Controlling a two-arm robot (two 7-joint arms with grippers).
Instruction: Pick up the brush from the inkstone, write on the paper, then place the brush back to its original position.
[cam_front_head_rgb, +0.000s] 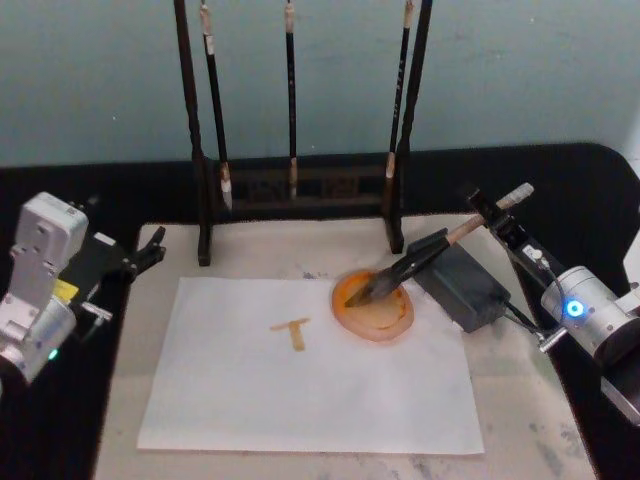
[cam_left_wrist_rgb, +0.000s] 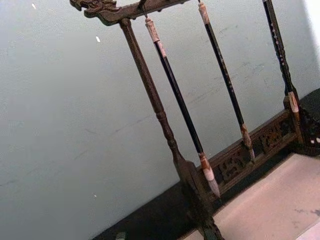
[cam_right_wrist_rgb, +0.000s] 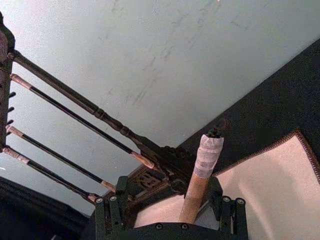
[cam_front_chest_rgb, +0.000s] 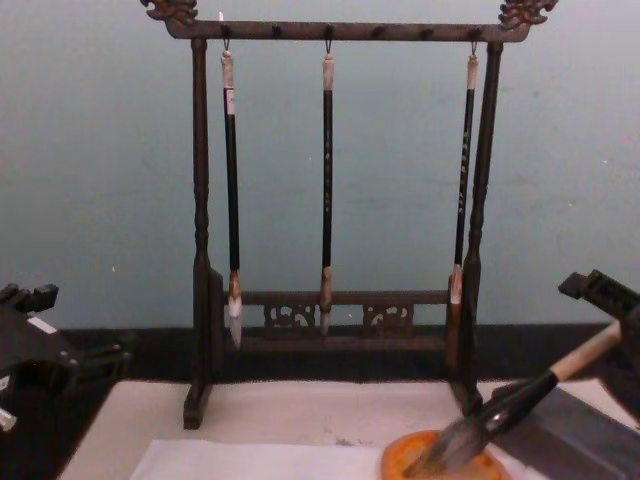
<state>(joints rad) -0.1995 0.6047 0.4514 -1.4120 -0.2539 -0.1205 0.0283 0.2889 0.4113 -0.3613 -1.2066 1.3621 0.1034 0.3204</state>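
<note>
The brush (cam_front_head_rgb: 428, 252) lies tilted, with its grey-brown bristles resting in the orange dish (cam_front_head_rgb: 395, 320). The paper (cam_front_head_rgb: 300, 390) is white and flat and carries this dish near its far right corner.

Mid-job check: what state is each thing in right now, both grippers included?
brush: lying tilted, bristles in the orange dish, handle rising toward the right gripper.
right gripper: open, fingers on either side of the handle end.
left gripper: open, empty, at the table's left edge.
paper: flat on the mat, with a tan T-shaped mark.
three thin brushes: hanging from the stand.
</note>
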